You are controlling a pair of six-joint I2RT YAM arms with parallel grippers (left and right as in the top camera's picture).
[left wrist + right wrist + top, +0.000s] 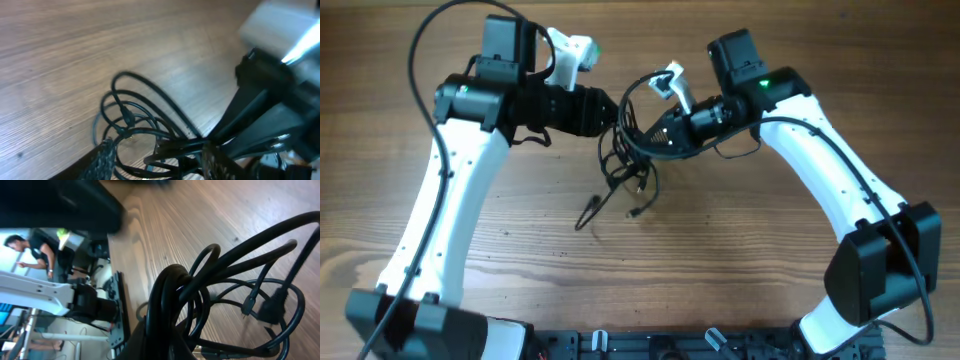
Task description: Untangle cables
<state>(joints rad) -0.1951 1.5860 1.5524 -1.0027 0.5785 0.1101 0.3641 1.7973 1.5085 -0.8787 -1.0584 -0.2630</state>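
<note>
A tangle of thin black cables (628, 160) hangs between my two grippers above the wooden table, and two plug ends trail down onto the table (588, 215). My left gripper (612, 112) is at the left side of the tangle. In the left wrist view its fingers (160, 160) stand wide apart with cable loops (135, 100) passing between them. My right gripper (658, 135) is at the right side of the tangle. In the right wrist view it (175, 340) is shut on a thick bundle of the cables (240, 265), which loop out to the right with a plug showing.
The right arm's gripper body (270, 105) fills the right of the left wrist view, close to my left fingers. A black rail (660, 345) runs along the table's front edge. Beyond the table edge, the right wrist view shows a person (30, 255).
</note>
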